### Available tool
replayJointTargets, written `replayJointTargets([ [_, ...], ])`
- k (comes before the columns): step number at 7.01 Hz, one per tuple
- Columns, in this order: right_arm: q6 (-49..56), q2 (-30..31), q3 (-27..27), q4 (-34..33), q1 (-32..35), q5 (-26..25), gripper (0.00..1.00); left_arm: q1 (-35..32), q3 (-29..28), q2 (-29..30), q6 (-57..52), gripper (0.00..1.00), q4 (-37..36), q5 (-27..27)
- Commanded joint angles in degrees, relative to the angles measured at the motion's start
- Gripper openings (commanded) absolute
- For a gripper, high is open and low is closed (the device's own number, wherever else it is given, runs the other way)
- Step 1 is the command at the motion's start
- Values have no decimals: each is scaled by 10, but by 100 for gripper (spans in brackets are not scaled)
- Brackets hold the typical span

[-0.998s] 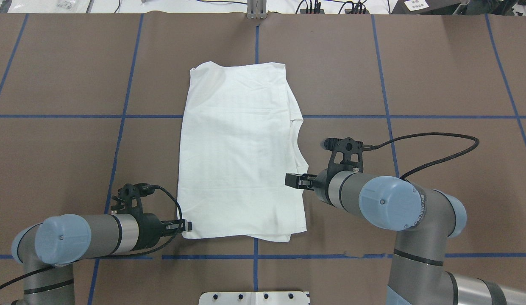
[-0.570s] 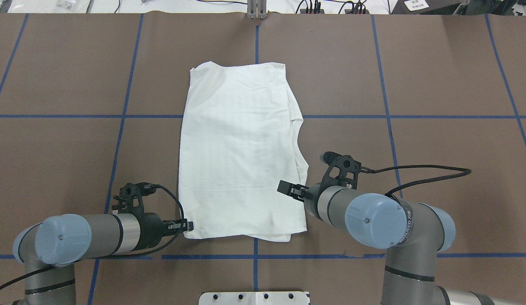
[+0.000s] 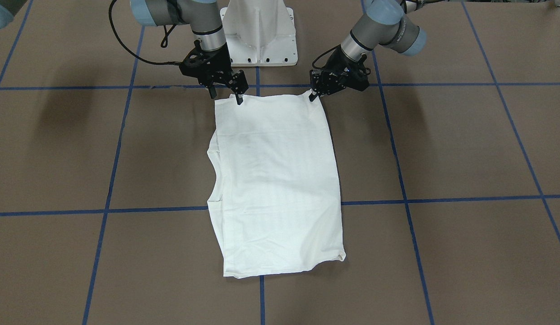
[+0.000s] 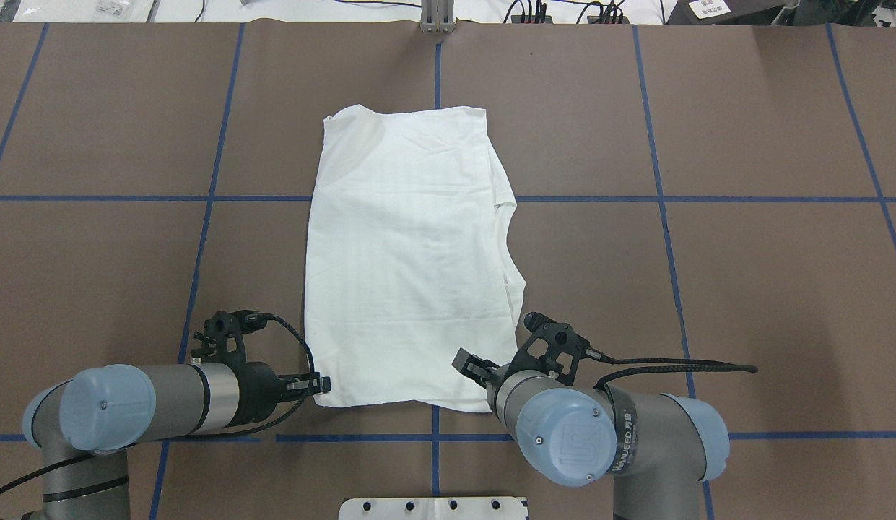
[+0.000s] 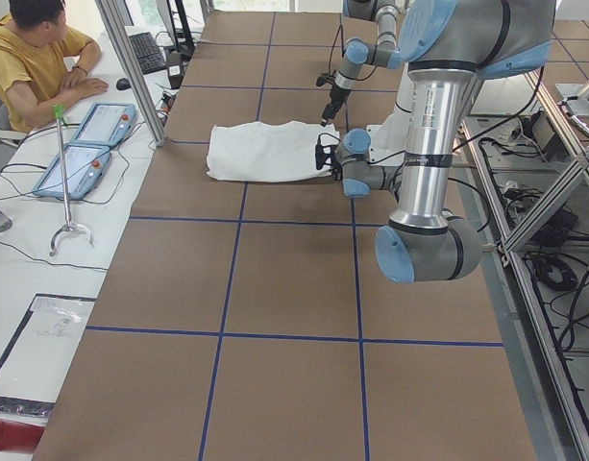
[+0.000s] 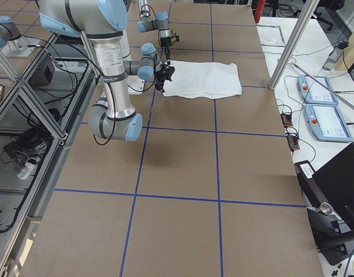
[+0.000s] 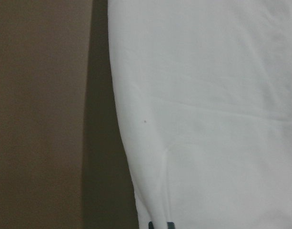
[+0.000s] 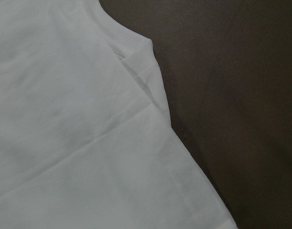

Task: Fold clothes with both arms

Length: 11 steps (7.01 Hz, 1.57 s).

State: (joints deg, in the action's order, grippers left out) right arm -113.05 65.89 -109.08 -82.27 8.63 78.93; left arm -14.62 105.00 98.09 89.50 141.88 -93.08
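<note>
The white T-shirt (image 4: pixel 408 253) lies folded into a long rectangle on the brown table, plain side up, its printed text hidden. It also shows in the front view (image 3: pixel 275 180). My left gripper (image 4: pixel 322 385) lies low at the shirt's near left corner, its fingers closed on the edge; in the front view it (image 3: pixel 313 95) touches that corner. My right gripper (image 4: pixel 468 365) is open, hovering over the near right corner; in the front view it (image 3: pixel 225 97) straddles that corner. Both wrist views show white cloth (image 7: pixel 207 119) (image 8: pixel 79 143) and table.
The white pedestal base (image 3: pixel 261 31) stands just behind the shirt's near edge. Blue tape lines (image 4: pixel 657 198) cross the table. An operator (image 5: pixel 39 58) sits at a side bench with two tablets (image 5: pixel 87 144).
My right arm has swung back toward the robot, its gripper going from the shirt's right edge to the near right corner. The left gripper has stayed nearly in place.
</note>
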Motion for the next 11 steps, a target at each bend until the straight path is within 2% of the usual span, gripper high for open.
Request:
replayJointTargets([
  [1, -32, -22, 20, -37, -12, -6, 98, -1, 1, 0, -1, 0, 1, 0],
  [3, -49, -55, 31, -75, -16, -6, 98, 0, 2, 0, -1, 0, 1, 0],
  [9, -53, -60, 52, -76, -17, -7, 96, -1, 3, 0, -2, 0, 2, 1],
  [11, -53, -60, 54, -76, -17, -7, 90, 0, 3, 0, -1, 0, 1, 1],
])
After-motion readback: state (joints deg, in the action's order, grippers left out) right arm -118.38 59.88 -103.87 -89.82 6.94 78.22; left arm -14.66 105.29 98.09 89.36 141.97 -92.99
